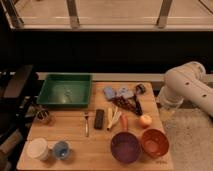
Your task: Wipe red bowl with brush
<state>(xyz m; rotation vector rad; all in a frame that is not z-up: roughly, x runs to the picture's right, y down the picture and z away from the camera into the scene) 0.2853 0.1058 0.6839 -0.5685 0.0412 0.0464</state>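
The red bowl stands upright at the table's front right, beside the larger purple bowl. The brush lies on the table behind them; its black handle runs front to back and its dark roundish head is at the far end. My white arm reaches in from the right. The gripper hangs below the arm, just off the table's right edge. It is to the right of the brush, behind the red bowl, and holds nothing that I can see.
A green tray sits at the back left. A fork, a short black bar, a carrot and a peach-coloured fruit lie mid-table. A white cup and a blue cup stand front left. Blue-grey items lie beside the brush.
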